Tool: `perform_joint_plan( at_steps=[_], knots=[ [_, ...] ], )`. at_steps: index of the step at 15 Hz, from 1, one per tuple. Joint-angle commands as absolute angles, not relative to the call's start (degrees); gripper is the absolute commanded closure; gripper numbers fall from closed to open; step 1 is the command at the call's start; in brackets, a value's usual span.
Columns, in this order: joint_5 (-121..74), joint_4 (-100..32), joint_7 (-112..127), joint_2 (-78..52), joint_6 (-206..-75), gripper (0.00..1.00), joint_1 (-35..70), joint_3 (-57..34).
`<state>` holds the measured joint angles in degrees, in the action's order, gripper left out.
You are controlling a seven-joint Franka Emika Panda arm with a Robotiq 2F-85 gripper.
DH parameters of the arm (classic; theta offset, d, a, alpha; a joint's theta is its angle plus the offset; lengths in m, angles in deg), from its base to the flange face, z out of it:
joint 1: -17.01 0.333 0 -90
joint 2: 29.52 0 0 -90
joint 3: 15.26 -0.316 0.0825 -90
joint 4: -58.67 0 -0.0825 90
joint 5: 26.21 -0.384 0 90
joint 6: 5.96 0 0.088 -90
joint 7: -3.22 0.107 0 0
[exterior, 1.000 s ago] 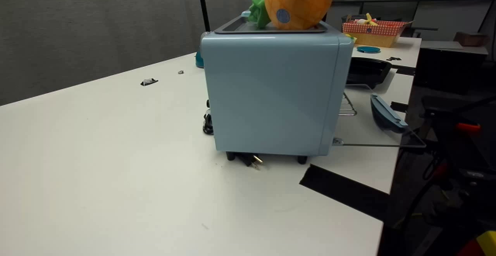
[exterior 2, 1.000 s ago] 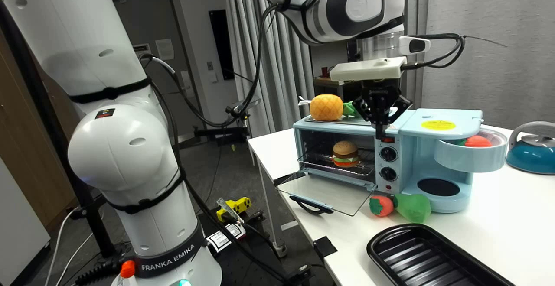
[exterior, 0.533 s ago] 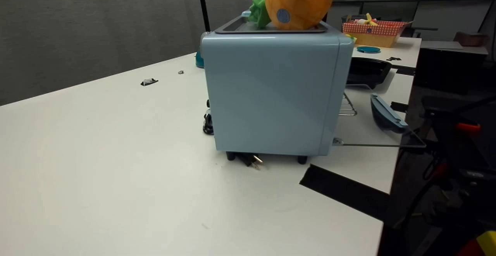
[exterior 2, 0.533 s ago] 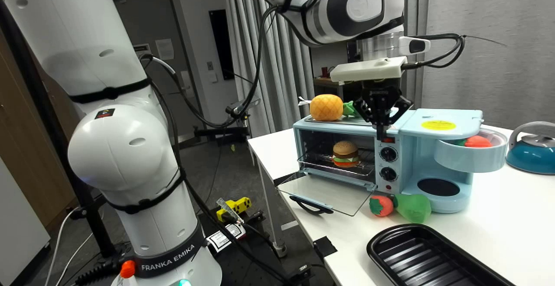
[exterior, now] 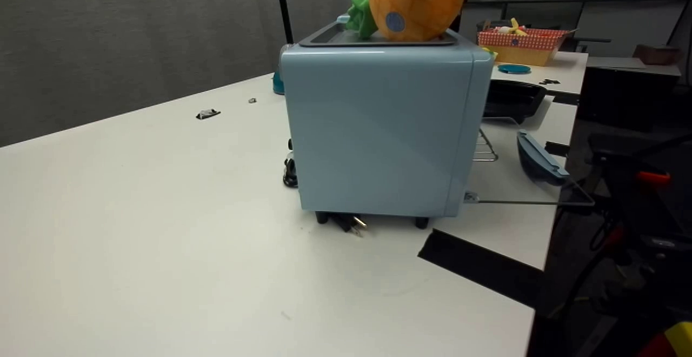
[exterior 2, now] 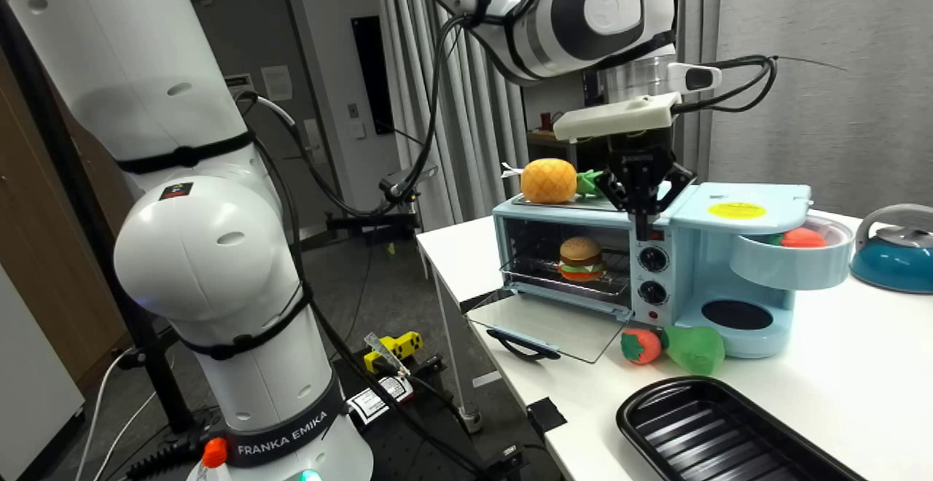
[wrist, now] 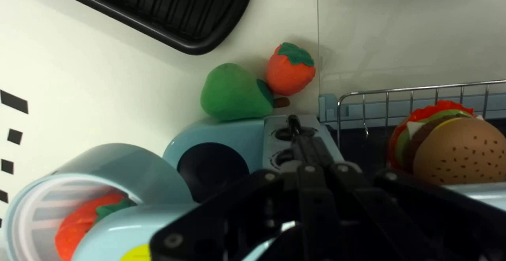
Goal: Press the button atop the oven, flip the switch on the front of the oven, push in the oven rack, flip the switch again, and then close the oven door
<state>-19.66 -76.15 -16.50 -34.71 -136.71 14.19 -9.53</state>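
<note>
The light blue oven (exterior: 384, 130) shows in both exterior views (exterior 2: 689, 211). Its glass door (exterior 2: 554, 324) hangs open and flat. The wire rack (exterior 2: 554, 277) sticks out a little at the front and holds a toy burger (exterior 2: 581, 259); the rack (wrist: 411, 89) also shows in the wrist view. A small red switch (exterior 2: 658, 235) sits at the top of the front panel, above two dark knobs (exterior 2: 653, 259). My gripper (exterior 2: 643, 232) is shut and points down beside the red switch; contact cannot be told. In the wrist view its fingertips (wrist: 310, 148) cover part of the panel. The top button is not clearly visible.
A toy pineapple (exterior 2: 548, 181) lies on a tray atop the oven. A toy strawberry (exterior 2: 641, 346) and a green toy pear (exterior 2: 692, 350) lie before the panel. A black pan (exterior 2: 729, 430) is near the table edge. A teal kettle (exterior 2: 896, 248) stands beside the oven.
The gripper has moved down slightly at the front panel, and the arm and wrist have shifted a little. The oven, door, rack and toys look unchanged.
</note>
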Motion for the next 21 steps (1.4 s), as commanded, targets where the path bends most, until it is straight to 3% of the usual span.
perform_joint_plan(
  at_steps=[1,21],
  knots=[
    [-15.7,-75.3,-13.3,-33.3,-134.2,1.0,13.4,-10.0],
    [-23.9,-74.3,-18.0,-34.0,-136.1,1.0,14.1,-10.2]
  ],
)
